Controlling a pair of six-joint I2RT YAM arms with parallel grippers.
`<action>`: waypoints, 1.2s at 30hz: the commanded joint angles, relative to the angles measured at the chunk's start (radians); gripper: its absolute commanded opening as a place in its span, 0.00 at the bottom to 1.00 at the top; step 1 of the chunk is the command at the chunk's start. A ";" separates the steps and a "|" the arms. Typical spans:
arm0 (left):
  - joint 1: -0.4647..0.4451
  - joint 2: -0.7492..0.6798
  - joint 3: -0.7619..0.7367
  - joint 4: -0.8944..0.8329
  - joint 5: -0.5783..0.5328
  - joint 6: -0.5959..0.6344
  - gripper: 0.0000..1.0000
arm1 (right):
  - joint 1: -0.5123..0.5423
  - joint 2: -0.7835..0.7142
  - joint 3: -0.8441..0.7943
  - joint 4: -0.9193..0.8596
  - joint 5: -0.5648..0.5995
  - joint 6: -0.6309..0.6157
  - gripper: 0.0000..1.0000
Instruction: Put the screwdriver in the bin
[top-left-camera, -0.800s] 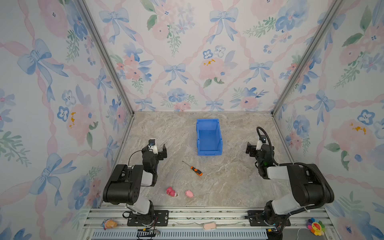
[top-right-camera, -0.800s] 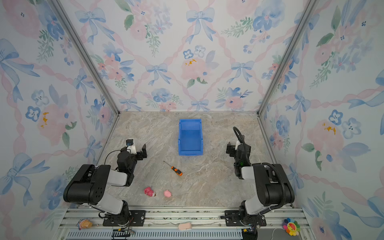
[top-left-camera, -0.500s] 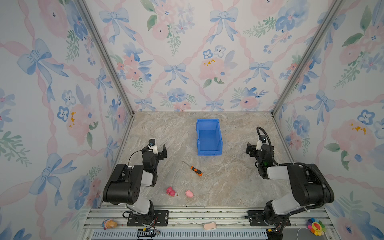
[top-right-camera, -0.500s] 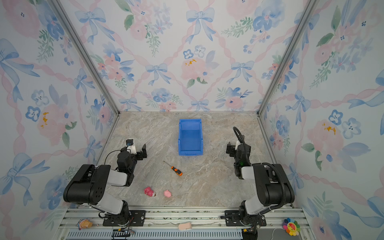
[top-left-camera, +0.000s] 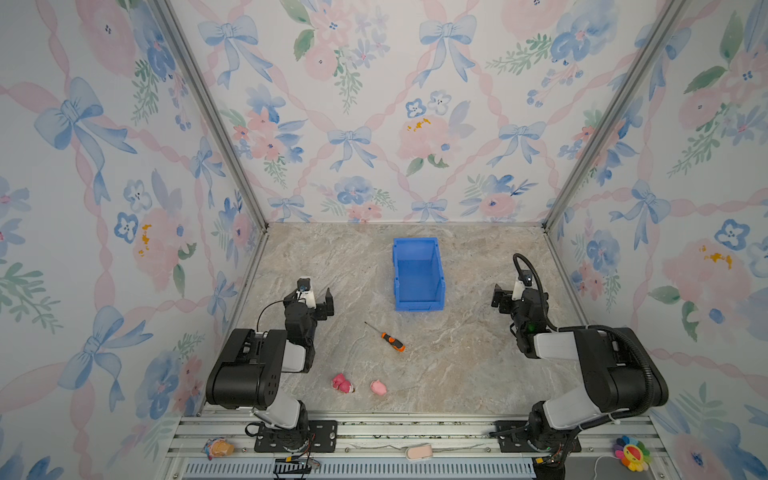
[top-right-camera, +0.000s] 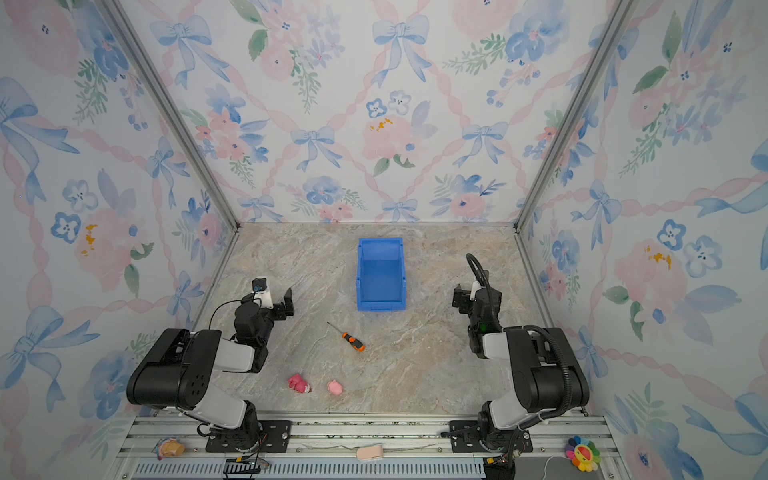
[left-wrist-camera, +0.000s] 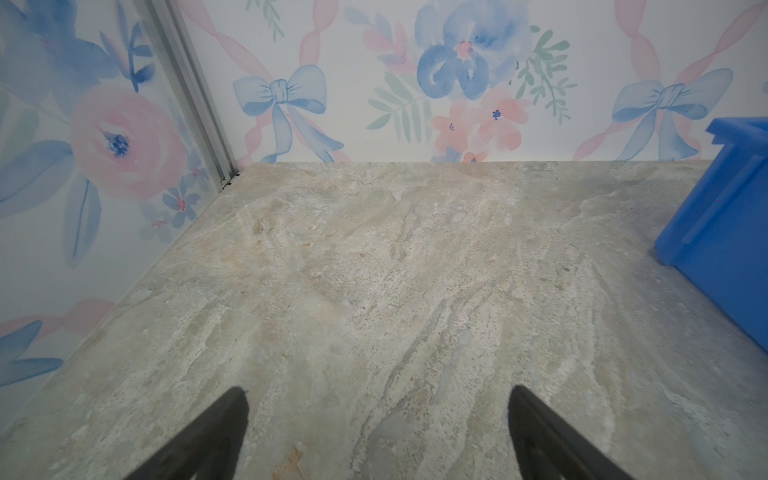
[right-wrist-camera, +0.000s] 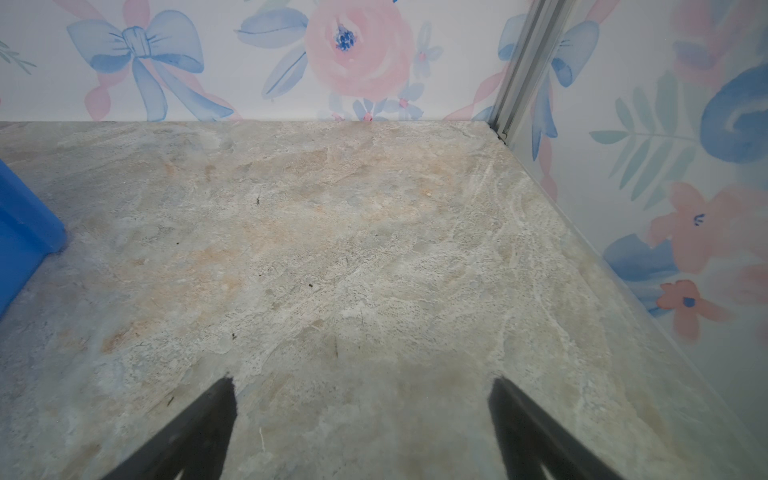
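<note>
Note that the screwdriver (top-left-camera: 390, 340) lies flat on the tabletop (top-left-camera: 478, 353), near the front lip of the bin (top-left-camera: 419, 306) but not touching it. Its shaft angles away from the bin's front toward the left arm's side. The left gripper (left-wrist-camera: 378, 395) sits well apart from the bin on one flank, jaws spread wide and holding nothing. The right gripper (right-wrist-camera: 362, 384) sits on the opposite flank, likewise spread and holding nothing. Two pink toys (top-left-camera: 343, 383) lie farther from the bin than the screwdriver.
</note>
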 joint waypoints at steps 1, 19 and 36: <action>0.000 0.004 -0.004 0.026 0.013 0.016 0.98 | 0.005 0.000 -0.004 0.025 0.004 -0.004 0.97; -0.004 -0.220 -0.008 -0.221 -0.054 -0.043 0.98 | 0.040 -0.297 -0.079 -0.204 0.027 -0.027 0.97; -0.030 -0.404 0.035 -0.550 -0.156 -0.106 0.98 | 0.213 -0.619 0.061 -0.728 0.174 0.032 0.97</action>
